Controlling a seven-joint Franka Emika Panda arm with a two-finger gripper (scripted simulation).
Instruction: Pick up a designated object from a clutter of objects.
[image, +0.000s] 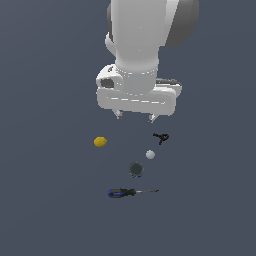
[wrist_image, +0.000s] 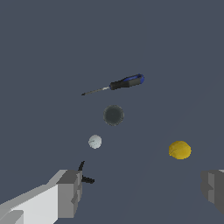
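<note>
The designated object, a slim screwdriver (image: 131, 192) (wrist_image: 118, 84) with a blue-and-black handle and thin dark shaft, lies flat on the grey surface at the front of the clutter in the exterior view. My gripper (image: 135, 118) (wrist_image: 142, 190) hangs above the surface behind the clutter, open, with nothing between its fingers (wrist_image: 70, 192). It is well apart from the screwdriver. Between them lie a dark round disc (image: 136, 169) (wrist_image: 113, 115) and a small white ball (image: 150, 154) (wrist_image: 95, 141).
A yellow lemon-like ball (image: 100, 142) (wrist_image: 180, 150) sits toward the exterior view's left. A black-and-red clamp-like item (image: 161, 137) (wrist_image: 84, 176) lies just below the gripper's finger on the exterior view's right, partly hidden in the wrist view.
</note>
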